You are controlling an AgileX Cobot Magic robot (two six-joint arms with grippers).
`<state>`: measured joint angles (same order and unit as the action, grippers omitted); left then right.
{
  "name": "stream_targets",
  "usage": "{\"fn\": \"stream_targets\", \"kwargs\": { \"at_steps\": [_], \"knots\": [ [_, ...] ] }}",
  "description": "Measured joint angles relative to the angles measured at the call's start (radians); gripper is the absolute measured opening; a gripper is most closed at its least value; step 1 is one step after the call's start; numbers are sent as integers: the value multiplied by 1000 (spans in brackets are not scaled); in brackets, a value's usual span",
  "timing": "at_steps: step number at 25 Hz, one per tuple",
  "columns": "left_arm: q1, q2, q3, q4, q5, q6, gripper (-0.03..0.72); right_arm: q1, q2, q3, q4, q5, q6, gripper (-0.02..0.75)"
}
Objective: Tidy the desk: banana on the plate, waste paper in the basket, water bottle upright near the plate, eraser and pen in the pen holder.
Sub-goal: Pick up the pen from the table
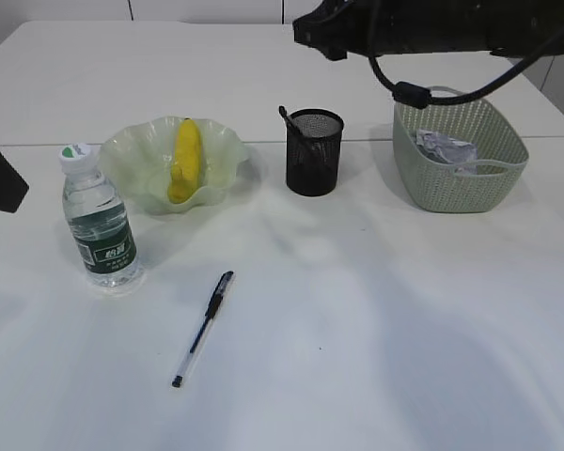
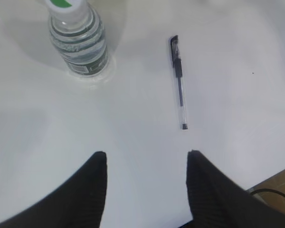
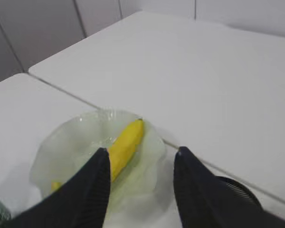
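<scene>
- Banana point(image 1: 186, 158) lies in the pale green plate point(image 1: 141, 141) at the back left of the desk point(image 1: 376, 310); in the right wrist view its near end is partly covered by a claw finger.
- Water bottle point(image 1: 98, 220) stands upright just in front and to the left of the plate; in the left wrist view its cap is cut off by the top edge.
- Pen point(image 1: 203, 326) lies flat on the bare desk, in front of the plate and to the right of the bottle, touching neither, with its dark cap end toward the back.
- Pen holder point(image 1: 314, 151) stands between the plate and the basket point(image 1: 451, 183); a dark stick-like thing leans out of its left rim, and what else sits inside cannot be made out through the mesh.
- Waste paper point(image 1: 444, 147) rests inside the basket, partly hidden by the basket's near wall.
- Eraser cannot be made out in any view.
- Left claw point(image 2: 146, 159) hangs over the bare desk with its two fingers well apart, holding nothing and touching nothing; the pen's tip lies just beyond them. In the exterior view only a dark piece of that arm shows at the left edge.
- Right claw point(image 3: 140, 156) is raised above the plate and pen holder, fingers apart and empty; in the exterior view only dark arm parts and cable show at the top right, above the basket.
</scene>
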<state>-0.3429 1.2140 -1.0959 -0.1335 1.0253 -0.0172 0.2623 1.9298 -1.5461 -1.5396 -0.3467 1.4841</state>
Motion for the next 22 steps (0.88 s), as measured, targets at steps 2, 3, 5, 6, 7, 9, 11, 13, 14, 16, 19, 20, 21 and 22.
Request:
{"fn": "stream_targets", "kwargs": {
  "at_steps": [2, 3, 5, 6, 7, 9, 11, 13, 14, 16, 19, 20, 21, 22],
  "knots": [
    [0, 0, 0, -6, 6, 0, 381, 0, 0, 0, -109, -44, 95, 334],
    [0, 0, 0, -8, 9, 0, 381, -1, -2, 0, -146, -63, 123, 334],
    [0, 0, 0, -13, 14, 0, 381, -1, -12, 0, -215, -116, 168, 334],
    [0, 0, 0, -15, 20, 0, 381, -1, -16, 0, -241, -135, 181, 334],
    [0, 0, 0, -17, 27, 0, 381, -1, -26, 0, -262, -156, 193, 334],
    [0, 0, 0, -19, 32, 0, 381, -1, -48, 1, -297, -178, 225, 334],
    [0, 0, 0, -19, 33, 0, 381, -2, -69, 2, -297, -193, 242, 334],
    [0, 0, 0, -21, 33, 0, 381, -2, -88, 2, -297, -205, 254, 334],
    [0, 0, 0, -21, 34, 0, 381, -2, -98, 2, -297, -213, 258, 335],
    [0, 0, 0, -21, 35, 0, 381, -2, -119, 2, -297, -222, 267, 335],
    [0, 0, 0, -23, 35, 0, 381, -2, -157, 14, -297, -220, 271, 335],
    [0, 0, 0, -23, 35, 0, 381, -2, -168, 22, -297, -213, 271, 335],
    [0, 0, 0, -23, 35, 0, 381, -2, -181, 33, -297, -201, 271, 334],
    [0, 0, 0, -23, 35, 0, 381, -2, -194, 43, -297, -182, 271, 335]
  ]
}}
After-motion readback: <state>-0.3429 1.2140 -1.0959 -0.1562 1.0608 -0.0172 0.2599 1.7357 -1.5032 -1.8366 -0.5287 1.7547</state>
